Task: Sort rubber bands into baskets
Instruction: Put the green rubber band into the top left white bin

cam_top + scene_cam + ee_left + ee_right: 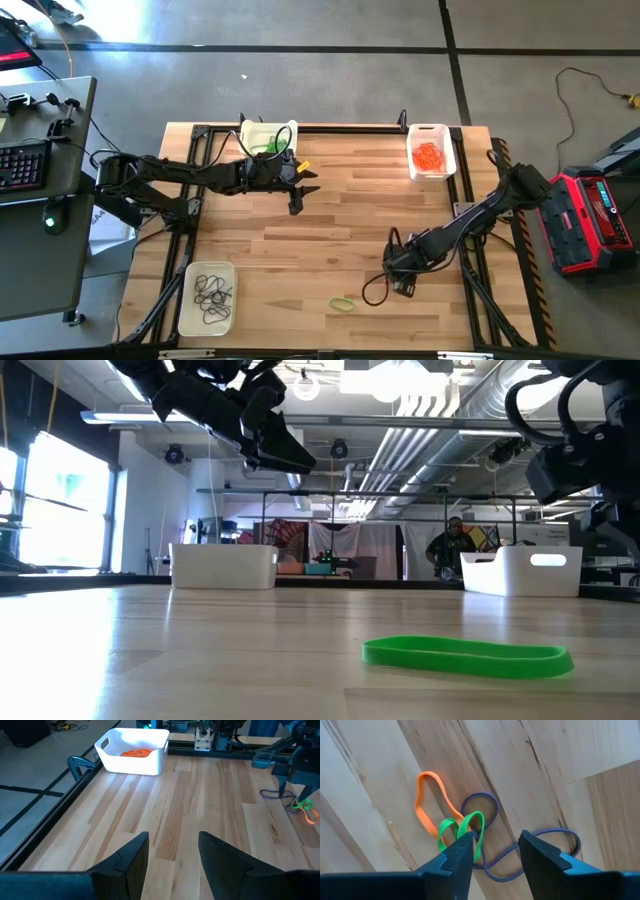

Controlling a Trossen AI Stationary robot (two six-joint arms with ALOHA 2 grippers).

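Observation:
A tangle of three rubber bands lies on the table: an orange one [427, 802], a green one [460, 832] and a dark one [520, 855]. My right gripper [495, 850] stands open over it, pointing down, near the table's right front [400, 280]. Another green band [342, 303] lies flat alone near the front edge. Of the three white baskets, the far-left one [268, 135] holds green bands, the far-right one [430, 150] orange bands and the near-left one [207, 298] dark bands. My left gripper [296, 203] hangs open above the table by the far-left basket, holding nothing. My right gripper comes at the tangle from above, pointing down. One fingertip [462, 845] stands at the green band's loop [476, 827], and a strand of the dark band [502, 856] runs between the two fingers. I cannot tell whether the fingers touch the bands.
Black frame rails run along the table's edges [330, 128]. Bare wood lies in the middle of the table [330, 240]. A desk with a keyboard [25, 165] stands left of the table and a red case [590, 215] to its right. A person [452, 545] shows far behind.

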